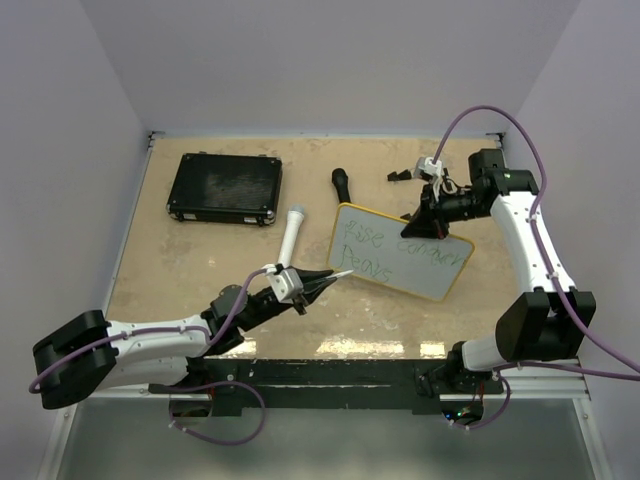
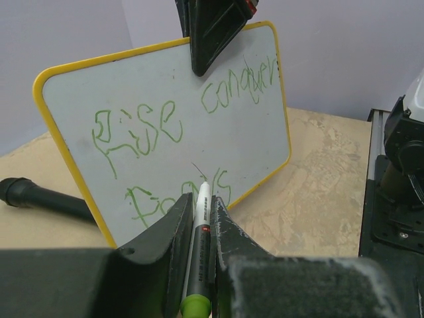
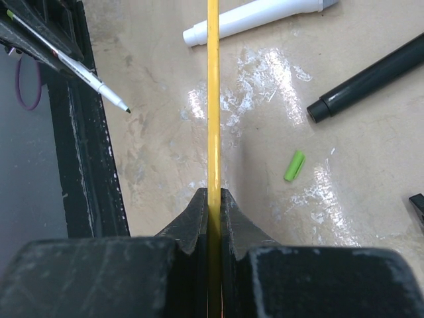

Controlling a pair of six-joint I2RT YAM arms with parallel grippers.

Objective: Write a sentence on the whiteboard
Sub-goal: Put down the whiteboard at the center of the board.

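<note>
- Right gripper [image 3: 213, 202] is pinching the whiteboard [image 1: 400, 255] by its far rim, holding it tilted above the table [image 1: 200, 270], centre-right.
- Left gripper [image 2: 199, 215] is clamped tight on a pen [image 2: 202, 199], tip just short of the board.
- Green sentence [image 2: 172, 122] runs in two lines, facing the pen.

A robotics lab cell: plain white walls [image 1: 320, 60] enclose a beige table [image 1: 200, 270] with two cabled robot arms [image 1: 150, 335] [image 1: 525, 235].

Green sentence [image 2: 162, 126] on whiteboard [image 2: 79, 99], "Rise conquer", third word partly hidden
</note>
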